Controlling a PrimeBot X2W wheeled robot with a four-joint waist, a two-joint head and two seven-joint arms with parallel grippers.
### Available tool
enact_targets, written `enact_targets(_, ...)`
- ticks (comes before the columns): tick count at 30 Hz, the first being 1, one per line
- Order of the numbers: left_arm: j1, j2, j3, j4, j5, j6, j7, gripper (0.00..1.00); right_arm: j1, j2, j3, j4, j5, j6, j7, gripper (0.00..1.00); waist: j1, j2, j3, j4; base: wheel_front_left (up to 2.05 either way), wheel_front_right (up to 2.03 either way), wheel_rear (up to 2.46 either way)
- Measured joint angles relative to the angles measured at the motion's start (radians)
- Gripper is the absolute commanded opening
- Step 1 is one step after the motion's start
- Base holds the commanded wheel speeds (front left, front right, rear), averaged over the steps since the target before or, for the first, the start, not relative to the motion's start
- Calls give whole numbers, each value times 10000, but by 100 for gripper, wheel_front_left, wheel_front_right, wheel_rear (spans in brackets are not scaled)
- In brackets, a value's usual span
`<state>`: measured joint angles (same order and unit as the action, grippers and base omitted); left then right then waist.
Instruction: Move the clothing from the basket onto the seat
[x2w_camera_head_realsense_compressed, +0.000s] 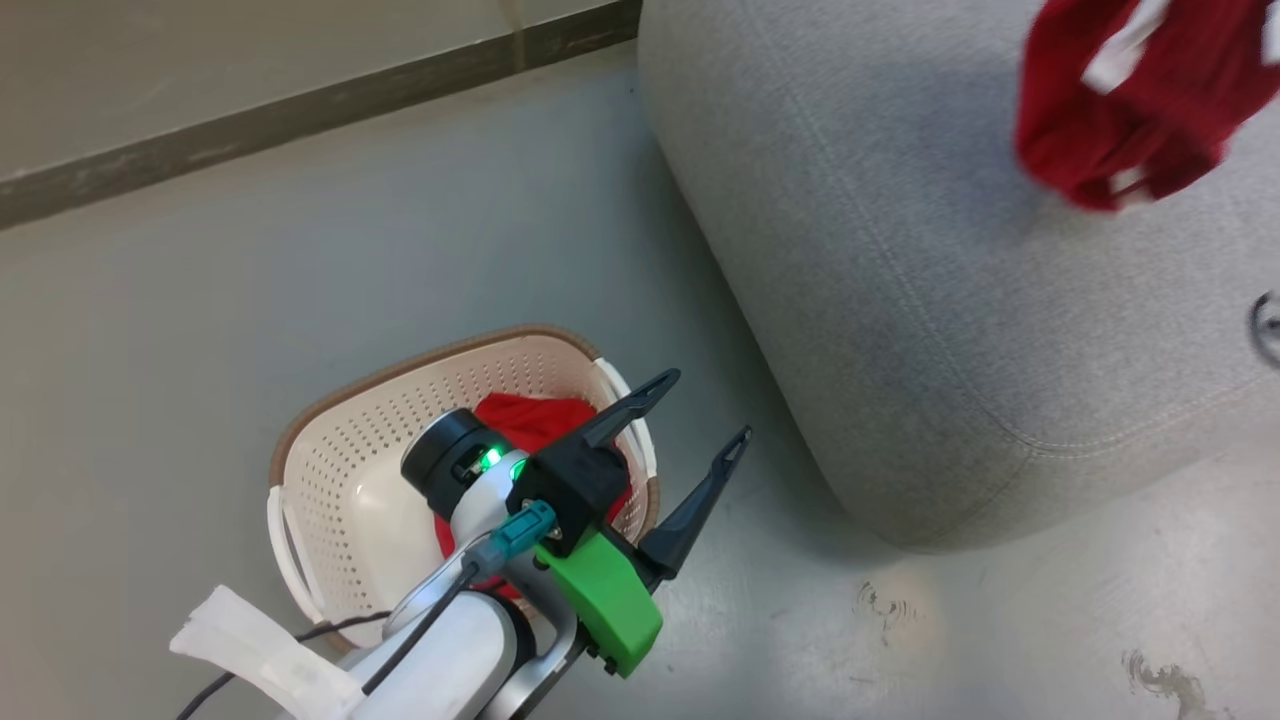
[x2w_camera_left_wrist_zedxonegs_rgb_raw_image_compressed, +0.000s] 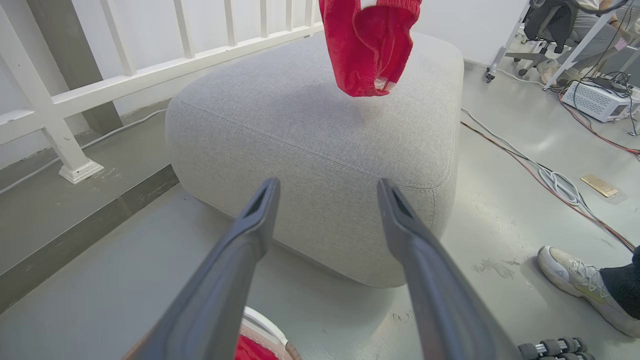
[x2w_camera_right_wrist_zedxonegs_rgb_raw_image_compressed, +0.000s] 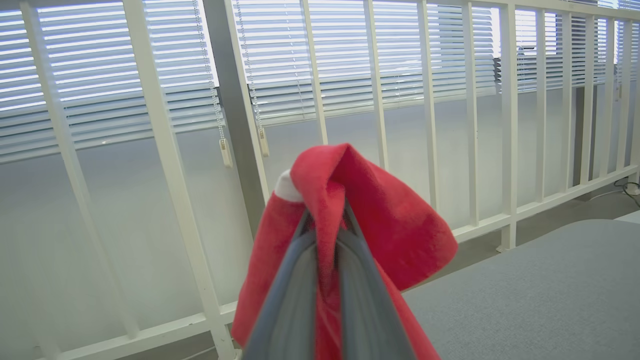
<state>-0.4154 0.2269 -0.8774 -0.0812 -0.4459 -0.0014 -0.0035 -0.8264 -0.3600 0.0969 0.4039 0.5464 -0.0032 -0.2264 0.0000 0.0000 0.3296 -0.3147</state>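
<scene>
Above the far right of the seat (x2w_camera_head_realsense_compressed: 900, 250), lower the red garment (x2w_camera_head_realsense_compressed: 1120, 110) pinched tight in the right gripper (x2w_camera_right_wrist_zedxonegs_rgb_raw_image_compressed: 327, 220) until slack, then release; hold the wide-open, empty left gripper (x2w_camera_head_realsense_compressed: 706, 406) over the near-left basket (x2w_camera_head_realsense_compressed: 350, 440) of clothing (x2w_camera_head_realsense_compressed: 530, 415).

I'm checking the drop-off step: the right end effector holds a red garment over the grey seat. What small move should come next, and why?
Probably lower the right end effector a little and open it. It is shut on the red garment, which hangs above the seat without touching it, so release should land it there.
</scene>
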Motion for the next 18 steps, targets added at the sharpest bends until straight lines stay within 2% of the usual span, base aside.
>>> enact_targets(9, -233, -150, -46, -155, 217, -75, 123, 100, -1096, -886, -683, 890, 4, -174, 82, 0, 0, 0, 569, 471, 0, 0, 0)
enact_targets(18, -594, -155, -50, -249, 382, -86, 219, 100, -1018, -1039, -890, 2301, 115, -247, 125, 0, 0, 0, 1343, 810, 0, 0, 0)
